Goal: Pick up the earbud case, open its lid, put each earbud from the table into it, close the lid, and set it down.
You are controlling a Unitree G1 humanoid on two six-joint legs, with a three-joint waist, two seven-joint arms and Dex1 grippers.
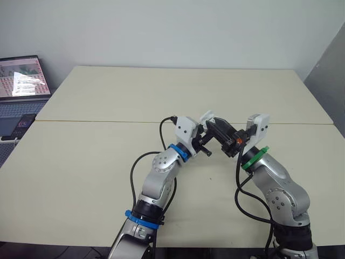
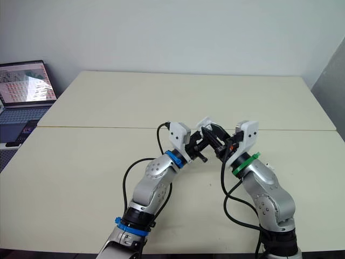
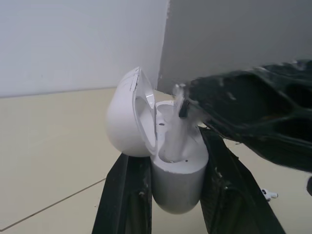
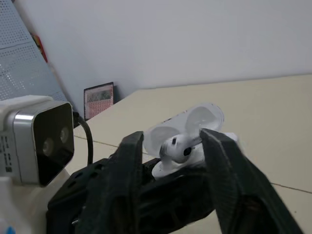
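One loose earbud (image 3: 269, 194) on table (image 3: 48, 161) — left wrist view | case (image 3: 178, 183) open

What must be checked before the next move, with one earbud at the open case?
1. Earbud case clamped in left pincer: ok.
2. Lid swung open, slots uncovered: ok.
3. Earbud at the case mouth, right pincer around it: ok.
4. Earbud fully seated in its slot: cannot tell.
5. Second earbud in the case: not ok, it lies on the table.
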